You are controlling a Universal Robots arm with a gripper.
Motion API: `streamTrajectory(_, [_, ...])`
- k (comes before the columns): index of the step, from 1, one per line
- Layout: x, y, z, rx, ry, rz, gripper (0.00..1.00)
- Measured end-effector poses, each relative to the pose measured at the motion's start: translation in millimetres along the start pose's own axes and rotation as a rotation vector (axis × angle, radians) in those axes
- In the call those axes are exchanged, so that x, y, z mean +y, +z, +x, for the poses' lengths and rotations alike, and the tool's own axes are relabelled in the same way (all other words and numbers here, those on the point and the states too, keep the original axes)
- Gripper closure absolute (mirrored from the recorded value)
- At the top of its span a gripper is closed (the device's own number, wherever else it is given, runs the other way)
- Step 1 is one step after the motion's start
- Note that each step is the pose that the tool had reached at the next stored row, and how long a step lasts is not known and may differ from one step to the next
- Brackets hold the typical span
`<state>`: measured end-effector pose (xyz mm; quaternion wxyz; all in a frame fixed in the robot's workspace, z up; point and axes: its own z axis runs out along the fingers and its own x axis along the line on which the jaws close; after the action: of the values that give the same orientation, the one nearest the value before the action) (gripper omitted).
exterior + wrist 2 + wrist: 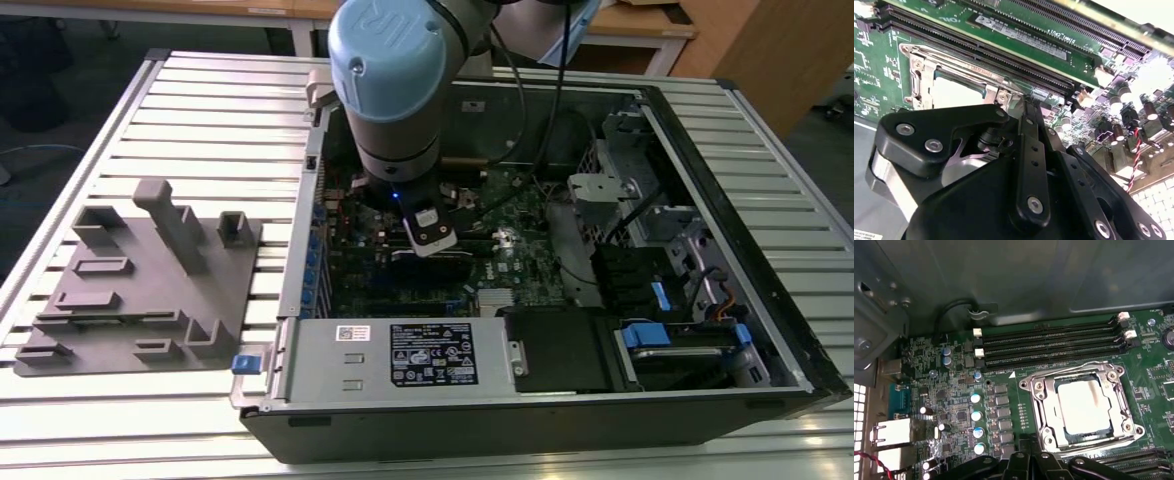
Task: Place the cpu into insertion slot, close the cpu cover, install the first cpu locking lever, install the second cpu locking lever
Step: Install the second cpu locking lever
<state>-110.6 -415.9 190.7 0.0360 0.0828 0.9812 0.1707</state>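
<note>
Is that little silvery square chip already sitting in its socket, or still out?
In. In the first wrist view the flat silvery-grey square chip lies inside the metal-rimmed socket on the green circuit board, with the thin silvery metal frame plate around it.

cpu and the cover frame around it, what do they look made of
The cpu looks like metal with a dull, pale silvery-grey matte top that gives only a soft sheen. The cpu cover looks like thin stamped steel, brighter and shinier, with sharp glints along its edges. Both are judged by look alone.
</note>
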Motion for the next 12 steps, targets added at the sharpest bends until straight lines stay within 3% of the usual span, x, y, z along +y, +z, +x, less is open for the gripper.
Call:
streamTrajectory(8, [0.1, -0.5, 0.0, 0.0005, 0.000, -0.0016, 0.89])
streamTrajectory(12, [3.0, -8.5, -0.4, 0.0031, 0.001, -0.0011, 0.89])
